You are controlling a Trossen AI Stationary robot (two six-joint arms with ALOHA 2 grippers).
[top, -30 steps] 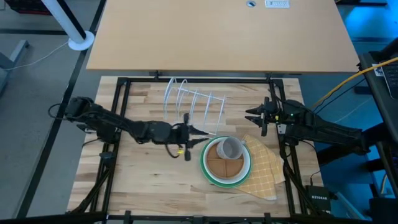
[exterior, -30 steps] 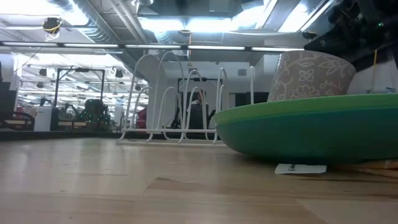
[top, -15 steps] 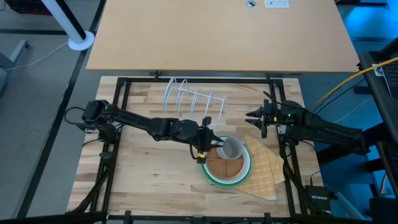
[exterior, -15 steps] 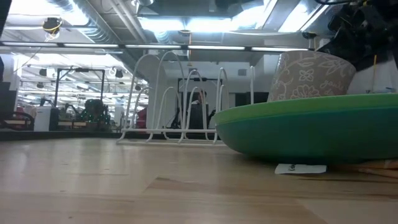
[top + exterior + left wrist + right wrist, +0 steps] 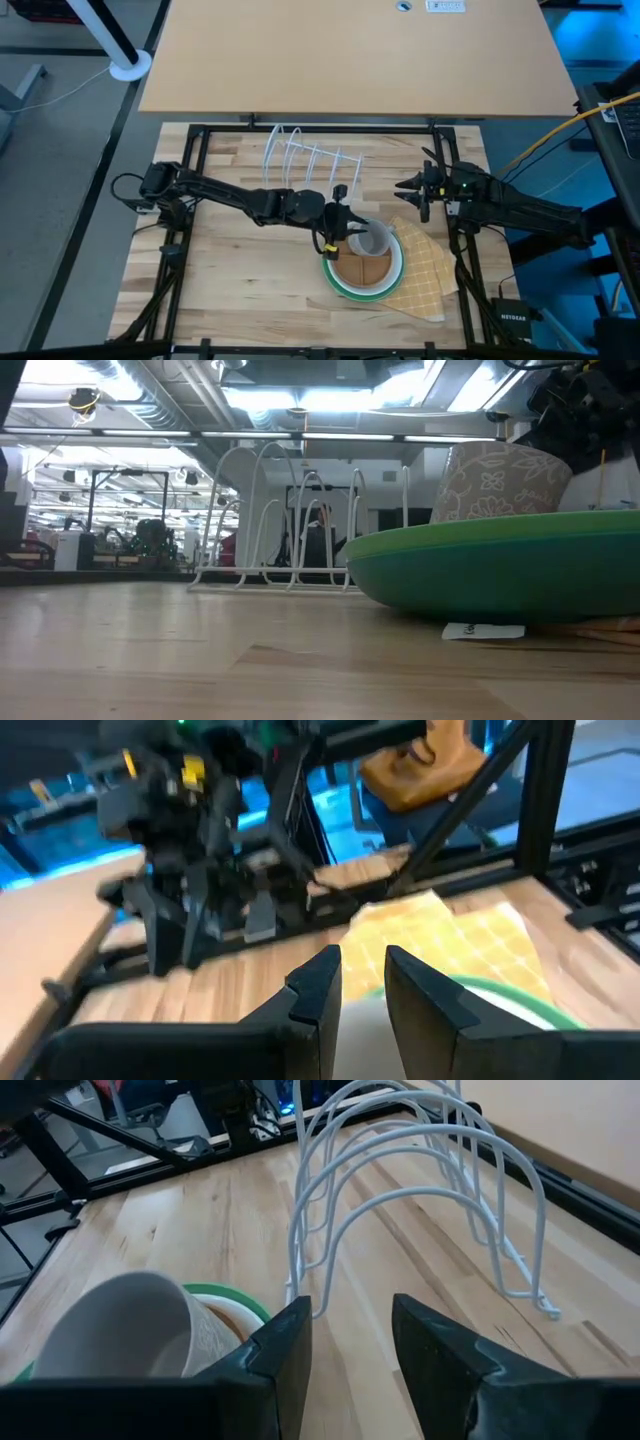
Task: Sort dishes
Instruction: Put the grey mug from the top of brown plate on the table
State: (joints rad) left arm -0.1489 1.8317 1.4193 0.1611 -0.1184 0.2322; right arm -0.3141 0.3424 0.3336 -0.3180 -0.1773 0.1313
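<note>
1. Since a second ago, the left arm has reached across the table, and its left gripper point(image 5: 350, 226) now sits well above the small grey mug point(image 5: 372, 240).
2. Its two fingers point(image 5: 320, 982) are a little apart, with nothing seen between them.
3. The mug stands on the brown plate point(image 5: 360, 266), which sits on top of the light green plate point(image 5: 385, 282) and the teal plate point(image 5: 480, 575). The whole pile rests partly on the yellow checked cloth point(image 5: 430, 268).
4. The right gripper point(image 5: 418, 190) waits off to the side, near the white wire rack point(image 5: 310, 160), fingers apart and empty.
5. If the left gripper pushes sideways, the mug could tip over or slide off the brown plate.
6. If the fingers close too high on the rim, the mug could slip out when lifted.
7. A hard bump could also shove the pile, since the cloth under it may slide.
</note>
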